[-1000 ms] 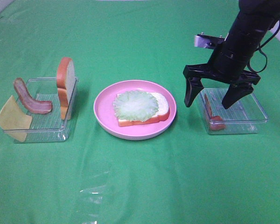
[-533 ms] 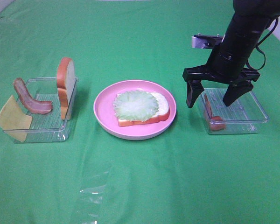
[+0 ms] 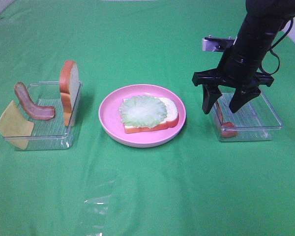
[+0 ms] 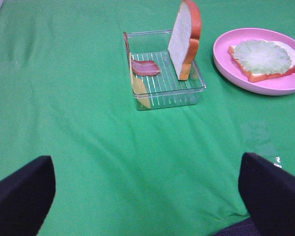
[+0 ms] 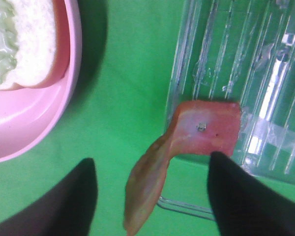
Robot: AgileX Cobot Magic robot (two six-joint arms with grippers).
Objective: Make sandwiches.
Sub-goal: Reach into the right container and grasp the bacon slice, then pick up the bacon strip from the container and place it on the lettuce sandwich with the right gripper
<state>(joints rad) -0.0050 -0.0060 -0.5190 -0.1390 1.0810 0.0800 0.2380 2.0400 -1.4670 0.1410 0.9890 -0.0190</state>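
Observation:
The sandwich, a white bread slice topped with pale green lettuce (image 3: pixel 143 111), lies on the pink plate (image 3: pixel 108 118); it also shows in the left wrist view (image 4: pixel 263 56) and the right wrist view (image 5: pixel 24 44). A bacon strip (image 3: pixel 225 127) leans on the near-left wall of the right clear tray (image 3: pixel 265 129). My right gripper (image 3: pixel 220 109) hangs open just above it, one finger on each side of the strip (image 5: pixel 199 132). The left tray (image 3: pixel 39 142) holds an upright bread slice (image 3: pixel 69 91), a bacon strip (image 3: pixel 32 105) and a cheese square (image 3: pixel 12 125). My left gripper (image 4: pixel 145 164) is open and empty.
A green cloth (image 3: pixel 147 196) covers the table. The plate stands between the two trays. A scrap of clear film (image 3: pixel 98 201) lies on the cloth in front of the plate. The left arm is out of the exterior high view.
My right gripper's fingers have drawn closer together over the bacon strip in the right tray. Nothing else has moved.

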